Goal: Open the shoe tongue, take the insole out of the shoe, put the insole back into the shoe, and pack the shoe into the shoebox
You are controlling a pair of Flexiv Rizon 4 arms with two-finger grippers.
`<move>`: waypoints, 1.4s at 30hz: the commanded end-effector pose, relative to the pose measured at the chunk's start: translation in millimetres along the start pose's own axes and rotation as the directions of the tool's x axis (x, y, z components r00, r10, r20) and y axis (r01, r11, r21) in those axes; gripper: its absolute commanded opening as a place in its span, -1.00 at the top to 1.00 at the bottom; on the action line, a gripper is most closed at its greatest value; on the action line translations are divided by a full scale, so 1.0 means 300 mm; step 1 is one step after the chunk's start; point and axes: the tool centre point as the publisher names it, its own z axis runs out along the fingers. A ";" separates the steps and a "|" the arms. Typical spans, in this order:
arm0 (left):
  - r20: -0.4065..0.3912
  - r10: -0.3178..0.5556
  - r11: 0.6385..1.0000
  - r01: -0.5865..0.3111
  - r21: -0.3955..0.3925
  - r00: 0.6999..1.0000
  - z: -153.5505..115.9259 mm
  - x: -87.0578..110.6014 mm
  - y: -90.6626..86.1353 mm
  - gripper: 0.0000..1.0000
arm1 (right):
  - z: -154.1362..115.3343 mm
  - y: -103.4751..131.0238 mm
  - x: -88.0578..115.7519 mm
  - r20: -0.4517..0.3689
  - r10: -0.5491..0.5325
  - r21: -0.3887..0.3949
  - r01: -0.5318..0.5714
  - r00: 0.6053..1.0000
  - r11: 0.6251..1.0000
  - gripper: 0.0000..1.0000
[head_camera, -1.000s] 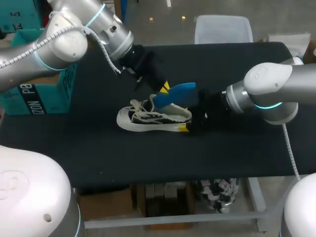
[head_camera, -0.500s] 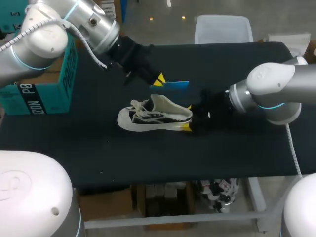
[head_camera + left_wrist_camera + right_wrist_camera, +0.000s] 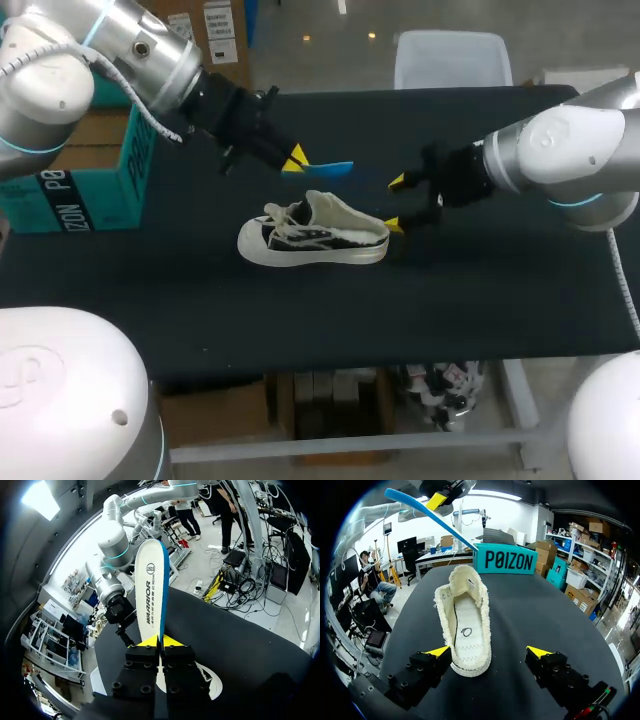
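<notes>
A white and black canvas shoe (image 3: 312, 240) lies on its sole on the black table (image 3: 470, 290), toe to the left. My left gripper (image 3: 293, 158) hangs above and behind the shoe, shut on one end of the blue-edged insole (image 3: 330, 168), which sticks out level to the right. In the left wrist view the insole (image 3: 150, 590) stands straight out from the pinched yellow tips (image 3: 160, 641). My right gripper (image 3: 396, 203) is open just right of the heel. In the right wrist view the shoe (image 3: 465, 630) lies ahead of the spread gripper (image 3: 488, 652), heel nearest.
A teal shoebox (image 3: 90, 190) stands at the table's left edge, and it shows beyond the shoe's toe as the teal box (image 3: 507, 558) in the right wrist view. A pale plastic bin (image 3: 452, 58) sits past the far edge.
My left arm has lifted the insole out of the shoe and carried it up and to the left. My right gripper has drawn back from the heel, risen and opened wider.
</notes>
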 end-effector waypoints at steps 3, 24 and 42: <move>0.015 -0.020 1.000 0.020 -0.011 1.000 -0.037 0.048 0.018 1.00 | -0.007 0.107 -0.035 -0.012 -0.055 0.114 0.056 0.998 0.992 -1.00; 0.070 -0.067 0.993 0.073 -0.089 0.995 -0.156 0.176 0.067 1.00 | 0.124 0.214 -0.028 -0.009 -0.132 0.518 0.117 0.991 0.847 -1.00; 0.133 -0.133 0.981 0.150 -0.123 0.982 -0.244 0.319 0.141 1.00 | 0.241 0.238 -0.035 -0.017 -0.155 0.633 0.130 0.988 0.763 -1.00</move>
